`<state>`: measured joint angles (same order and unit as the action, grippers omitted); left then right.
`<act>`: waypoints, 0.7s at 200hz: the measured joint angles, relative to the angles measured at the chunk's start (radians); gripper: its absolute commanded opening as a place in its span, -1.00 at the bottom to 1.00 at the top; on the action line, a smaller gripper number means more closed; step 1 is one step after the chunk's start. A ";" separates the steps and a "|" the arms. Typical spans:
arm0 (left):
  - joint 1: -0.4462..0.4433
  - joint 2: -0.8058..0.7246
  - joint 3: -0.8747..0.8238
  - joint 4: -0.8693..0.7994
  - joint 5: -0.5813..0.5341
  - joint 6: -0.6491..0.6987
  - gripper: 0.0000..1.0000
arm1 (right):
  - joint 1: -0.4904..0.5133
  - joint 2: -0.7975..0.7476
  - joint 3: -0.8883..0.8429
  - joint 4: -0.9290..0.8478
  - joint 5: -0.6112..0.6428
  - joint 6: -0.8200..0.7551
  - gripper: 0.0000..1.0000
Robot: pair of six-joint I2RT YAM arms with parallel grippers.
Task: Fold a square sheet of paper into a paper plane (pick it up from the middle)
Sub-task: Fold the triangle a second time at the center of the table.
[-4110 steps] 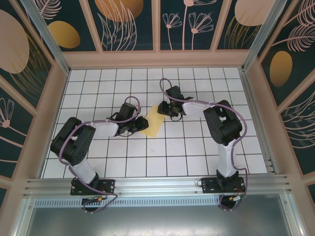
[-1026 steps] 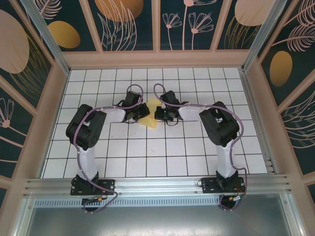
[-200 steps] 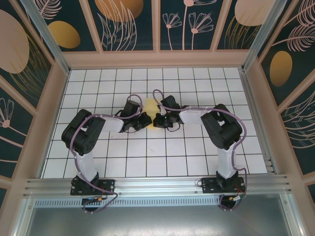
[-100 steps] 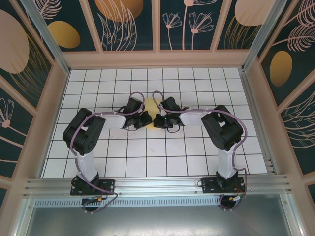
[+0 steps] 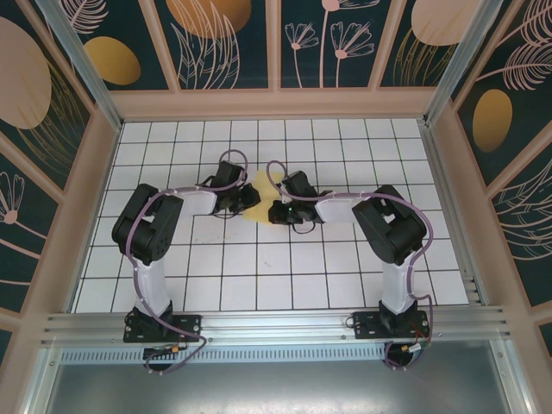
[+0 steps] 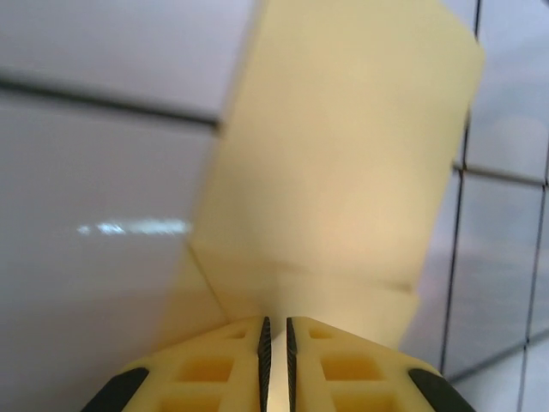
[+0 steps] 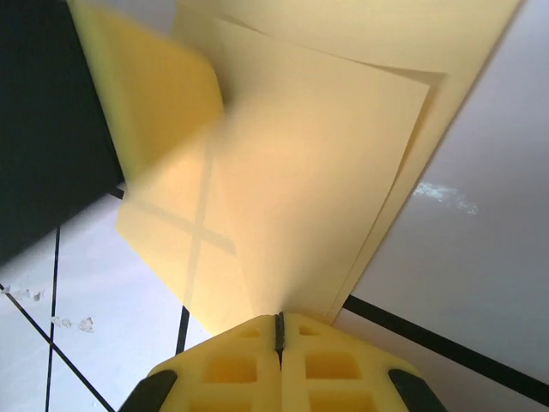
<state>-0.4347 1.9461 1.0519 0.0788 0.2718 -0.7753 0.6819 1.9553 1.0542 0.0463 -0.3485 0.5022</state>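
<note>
Thin bright yellow paper sheet (image 5: 261, 197), partly folded, sits on the white grid-tiled table (image 5: 345, 259) just toward 12 o'clock from centre, between the two grippers. Left gripper (image 5: 248, 200) is at the sheet's 9 o'clock edge, right gripper (image 5: 278, 210) at its 4 o'clock corner. In the left wrist view the yellow paper sheet (image 6: 343, 172) fans toward 12 o'clock from the left gripper (image 6: 275, 322). Its jaws are almost together with a thin slit between them, and the sheet's near edge meets that slit; cannot tell if it is actually pinched. In the right wrist view the right gripper (image 7: 278, 316) has its jaws pressed tight, clamped on the paper's near corner. That view also shows the yellow paper sheet (image 7: 326, 172) as overlapping layers with stepped edges. The left gripper's blurred finger shows at 10 o'clock, and dark grid lines show through the paper as a cross. The top view shows a small yellow patch, layers not readable.
</note>
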 measured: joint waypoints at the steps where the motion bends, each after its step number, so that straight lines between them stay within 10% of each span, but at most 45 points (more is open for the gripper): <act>1: 0.003 0.001 0.002 0.000 -0.003 0.001 -0.63 | 0.000 0.000 0.000 0.000 0.000 0.000 -0.95; 140: 0.032 -0.089 0.016 0.020 -0.019 0.048 -0.68 | 0.001 -0.003 -0.002 0.004 0.003 0.000 -0.96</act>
<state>-0.4023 1.8572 1.0683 0.0990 0.2527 -0.7273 0.6827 1.9522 1.0519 0.0502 -0.3454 0.5026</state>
